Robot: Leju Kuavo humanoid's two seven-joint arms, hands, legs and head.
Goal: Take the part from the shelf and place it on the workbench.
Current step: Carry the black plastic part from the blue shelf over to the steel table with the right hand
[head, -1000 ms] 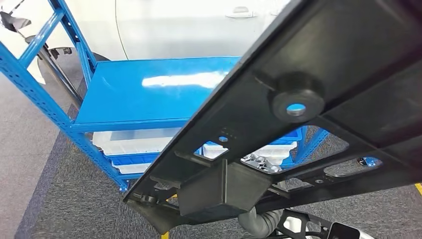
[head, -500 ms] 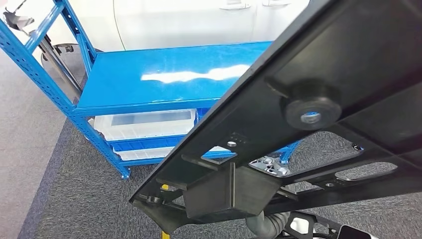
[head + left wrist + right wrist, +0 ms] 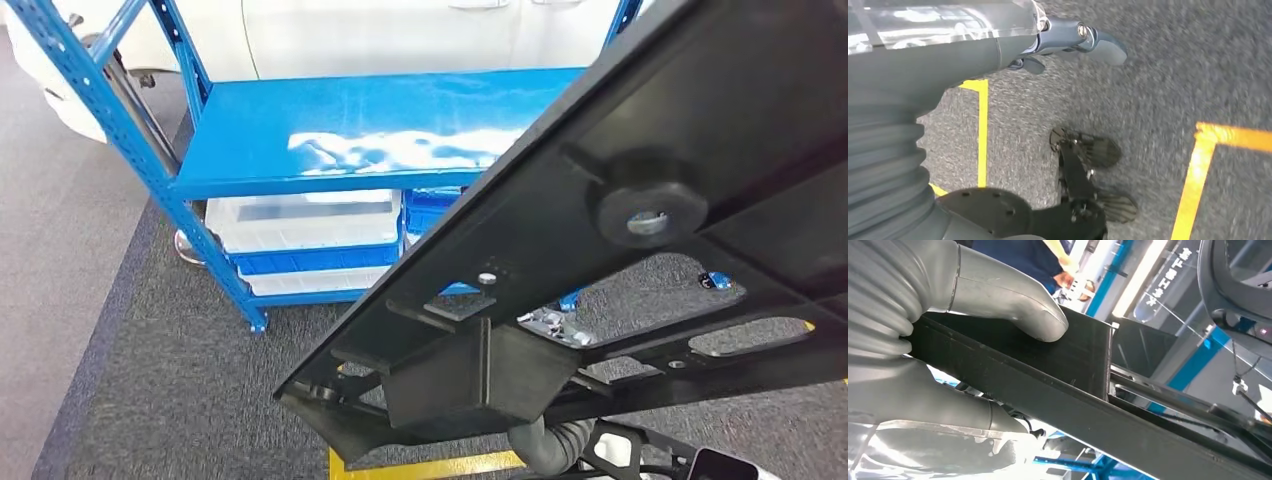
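One hand alone carries the load. From left to right in the head view: the blue shelf point(image 3: 330, 140) stands at left with white bins point(image 3: 300, 222) under its top deck; the black part point(image 3: 640, 200), a long ribbed panel, slants across the centre and right, lifted clear of the shelf and above the carpet point(image 3: 160, 400). The left hand point(image 3: 1068, 42) hangs over the floor, its fingers open and holding nothing. The right hand point(image 3: 948, 340) clamps the part's edge, thumb pressed on one face and fingers point(image 3: 948, 410) beneath. Risks, as judged: the long overhang could lever the part out of this one-sided grip, and its far end could strike the shelf's uprights during a turn.
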